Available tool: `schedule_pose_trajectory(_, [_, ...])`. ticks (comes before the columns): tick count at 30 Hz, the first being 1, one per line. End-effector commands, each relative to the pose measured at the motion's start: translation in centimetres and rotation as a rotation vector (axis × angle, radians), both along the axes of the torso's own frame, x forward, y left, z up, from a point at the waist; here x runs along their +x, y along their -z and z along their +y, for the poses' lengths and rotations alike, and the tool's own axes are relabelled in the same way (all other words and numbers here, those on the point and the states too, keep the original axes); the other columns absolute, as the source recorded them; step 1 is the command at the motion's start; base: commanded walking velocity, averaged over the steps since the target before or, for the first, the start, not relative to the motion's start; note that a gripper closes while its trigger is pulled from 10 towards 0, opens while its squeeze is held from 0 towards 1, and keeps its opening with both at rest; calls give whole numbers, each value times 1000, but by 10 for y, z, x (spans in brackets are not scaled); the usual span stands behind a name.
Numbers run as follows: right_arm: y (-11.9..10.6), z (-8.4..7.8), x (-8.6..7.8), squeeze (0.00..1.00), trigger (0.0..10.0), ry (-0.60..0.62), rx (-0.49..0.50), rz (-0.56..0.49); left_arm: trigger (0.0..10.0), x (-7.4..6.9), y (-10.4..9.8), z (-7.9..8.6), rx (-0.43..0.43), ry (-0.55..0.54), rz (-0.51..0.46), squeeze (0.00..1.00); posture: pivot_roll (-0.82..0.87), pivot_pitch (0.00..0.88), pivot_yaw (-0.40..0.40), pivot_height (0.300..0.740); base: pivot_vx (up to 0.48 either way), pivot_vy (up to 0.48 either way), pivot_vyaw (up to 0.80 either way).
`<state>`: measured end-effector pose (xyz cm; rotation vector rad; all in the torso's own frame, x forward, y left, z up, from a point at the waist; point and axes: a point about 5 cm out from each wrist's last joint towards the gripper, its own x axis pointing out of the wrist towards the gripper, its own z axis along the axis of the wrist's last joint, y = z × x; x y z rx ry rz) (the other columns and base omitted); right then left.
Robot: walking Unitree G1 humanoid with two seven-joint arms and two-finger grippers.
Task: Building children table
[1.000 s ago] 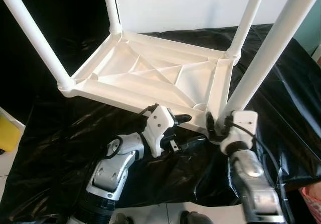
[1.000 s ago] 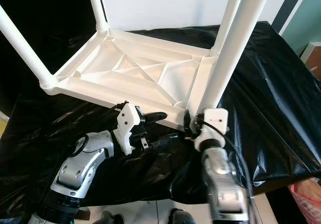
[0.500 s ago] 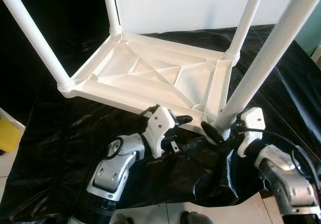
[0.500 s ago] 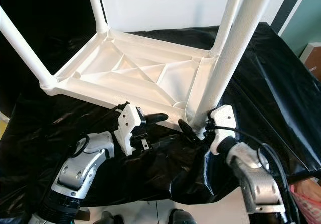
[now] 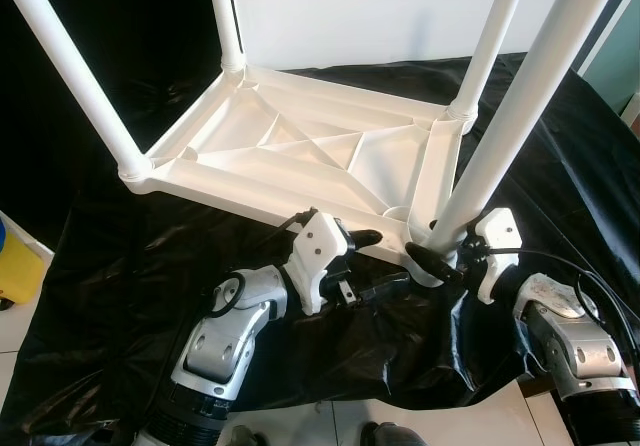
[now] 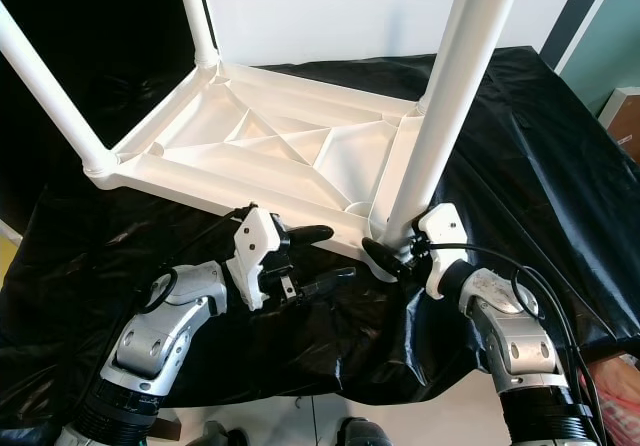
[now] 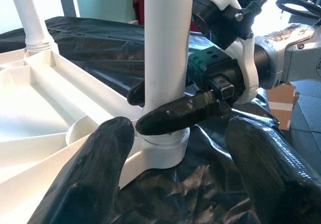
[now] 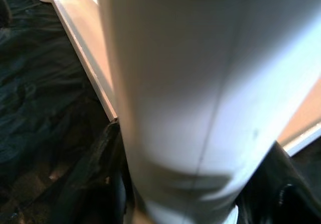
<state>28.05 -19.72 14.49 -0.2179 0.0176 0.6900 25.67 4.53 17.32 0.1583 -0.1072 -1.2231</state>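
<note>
I am seeing my right gripper (image 5: 438, 259) clamping the base of the nearest table leg (image 5: 510, 126), one black finger (image 7: 178, 114) wrapping across the front of the tube just above its socket and the other behind it. In the right wrist view the white tube (image 8: 200, 83) is sitting squarely between the fingers.

My left gripper (image 5: 372, 263) is hovering at about 9 o'clock from that leg, its fingers spread apart and gripping nothing, the upper one pointing at the near rim of the tabletop and the lower one lying over the black sheet (image 5: 120, 296).

The white table (image 5: 300, 151) is resting upside down on the sheet, ribbed underside facing up, with its four legs rising from the corners. At 9 o'clock, at the picture's edge, a yellow object (image 5: 15, 266) is standing on the floor.
</note>
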Motion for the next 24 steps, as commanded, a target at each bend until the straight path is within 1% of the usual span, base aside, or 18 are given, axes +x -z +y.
schedule_pose_trajectory(1, [9,5,-2,0,0,-44,-13,37,10000,2,0,1,-6,-59,-4,0,-131,102,26,740,0,0,0])
schedule_pose_trajectory(3, [9,4,-3,0,0,-42,-13,38,10000,1,0,1,-6,-59,-4,0,-132,102,26,740,0,0,0])
schedule_pose_trajectory(4, [10,3,-5,0,3294,-27,-9,42,10000,1,0,1,-7,-59,-4,0,-133,103,25,740,0,0,0])
schedule_pose_trajectory(5, [11,2,-5,0,3294,-16,-6,44,10000,1,0,1,-7,-59,-4,0,-133,103,24,740,0,0,0])
schedule_pose_trajectory(6, [12,2,-7,0,10000,-1,8,44,10000,1,0,1,-7,-59,-4,0,-135,102,24,740,0,0,0])
schedule_pose_trajectory(10, [14,3,-8,0,10000,76,17,22,10000,0,0,0,-8,-57,-3,0,-137,105,24,740,0,0,0])
schedule_pose_trajectory(11, [14,3,-8,0,10000,76,17,22,10000,0,0,0,-8,-57,-3,0,-137,105,24,740,0,0,0])
schedule_pose_trajectory(12, [15,2,-8,0,10000,121,17,19,10000,0,0,0,-9,-56,-2,0,-141,107,25,740,0,0,0])
schedule_pose_trajectory(13, [17,1,-8,0,10000,254,33,16,10000,0,1,-1,-9,-52,0,0,-144,110,24,740,0,0,0])
schedule_pose_trajectory(14, [17,1,-8,0,10000,254,33,16,10000,0,1,-1,-9,-52,0,0,-144,110,24,740,0,0,0])
schedule_pose_trajectory(15, [17,0,-8,0,10000,294,42,16,10000,0,1,-1,-9,-51,1,0,-144,110,24,740,0,0,0])
schedule_pose_trajectory(16, [17,3,-9,0,10000,345,89,25,10000,0,1,-1,-9,-49,3,0,-149,111,27,740,0,0,0])
schedule_pose_trajectory(18, [16,8,-10,0,10000,418,137,31,10000,0,1,-2,-10,-41,5,0,-152,113,29,740,0,0,0])
schedule_pose_trajectory(19, [16,8,-10,0,10000,418,137,31,10000,0,1,-2,-10,-41,5,0,-152,113,29,740,0,0,0])
schedule_pose_trajectory(21, [15,11,-12,0,10000,482,176,30,10000,0,1,-3,-9,-36,5,0,-154,115,31,740,0,0,0])
schedule_pose_trajectory(22, [17,14,-13,0,10000,563,190,29,10000,0,1,-3,-10,-34,6,0,-156,118,30,740,0,0,0])
schedule_pose_trajectory(23, [17,14,-13,0,10000,563,190,29,10000,0,1,-3,-10,-34,6,0,-156,118,30,740,0,0,0])
schedule_pose_trajectory(24, [19,16,-14,0,10000,603,198,31,10000,-1,1,-3,-9,-34,6,0,-155,122,31,740,0,0,0])
